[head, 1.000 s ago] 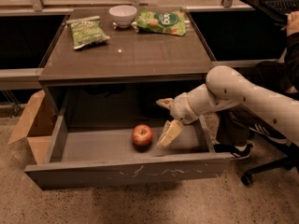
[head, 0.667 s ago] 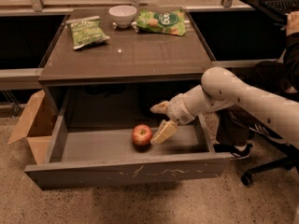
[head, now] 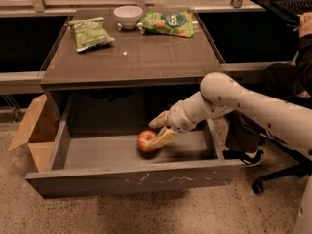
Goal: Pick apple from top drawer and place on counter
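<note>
Apple point(head: 147, 141) sat on the floor of the open top drawer point(head: 131, 180), approx. halfway across & nearer the front panel than the back. Robot's claw point(head: 160, 129) was down inside the drawer, just R of the apple & slightly above it, partly open w/ nothing held. Its lower finger point(head: 165, 136) lay against the apple's R side, or v. close; couldn't tell if they actually touched. Upper finger pointed L, above the apple's top. White arm point(head: 243, 104) reached in from the R, over the drawer's R wall. Up on the desk point(head: 146, 57) a white bowl point(head: 128, 15) stood at the back edge, w/ a green snack bag point(head: 90, 33) to its L & another green bag point(head: 170, 22) to its R. Cardboard box point(head: 34, 130) stood on the floor beside the drawer's L side. Person point(head: 282, 82) in dark clothes sat at far R.
</note>
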Motion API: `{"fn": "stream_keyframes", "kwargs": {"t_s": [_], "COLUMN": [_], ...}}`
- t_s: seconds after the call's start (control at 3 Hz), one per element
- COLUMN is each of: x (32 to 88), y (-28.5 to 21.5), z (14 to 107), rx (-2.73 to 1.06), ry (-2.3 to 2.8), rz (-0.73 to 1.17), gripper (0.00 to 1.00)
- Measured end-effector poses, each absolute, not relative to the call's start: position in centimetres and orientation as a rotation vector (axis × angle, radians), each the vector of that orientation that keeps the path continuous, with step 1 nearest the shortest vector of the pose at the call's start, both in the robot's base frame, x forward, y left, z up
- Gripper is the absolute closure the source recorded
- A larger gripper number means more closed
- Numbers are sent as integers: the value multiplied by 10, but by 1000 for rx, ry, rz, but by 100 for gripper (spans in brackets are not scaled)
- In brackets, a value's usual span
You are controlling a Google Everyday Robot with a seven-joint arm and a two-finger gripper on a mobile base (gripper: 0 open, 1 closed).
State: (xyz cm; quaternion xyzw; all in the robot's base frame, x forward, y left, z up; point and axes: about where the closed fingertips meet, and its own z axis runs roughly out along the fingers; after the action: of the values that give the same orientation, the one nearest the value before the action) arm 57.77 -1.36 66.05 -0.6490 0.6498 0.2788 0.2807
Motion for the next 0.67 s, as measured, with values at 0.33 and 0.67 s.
{"fn": "stream_keyframes", "kwargs": {"t_s": [0.33, 0.67], "x": [574, 571], "y": [-5, 5], "z": [653, 643], "rx": [-1767, -1804], "ry": [1742, 1741], "rz": [764, 786], "gripper": [18, 6]}}
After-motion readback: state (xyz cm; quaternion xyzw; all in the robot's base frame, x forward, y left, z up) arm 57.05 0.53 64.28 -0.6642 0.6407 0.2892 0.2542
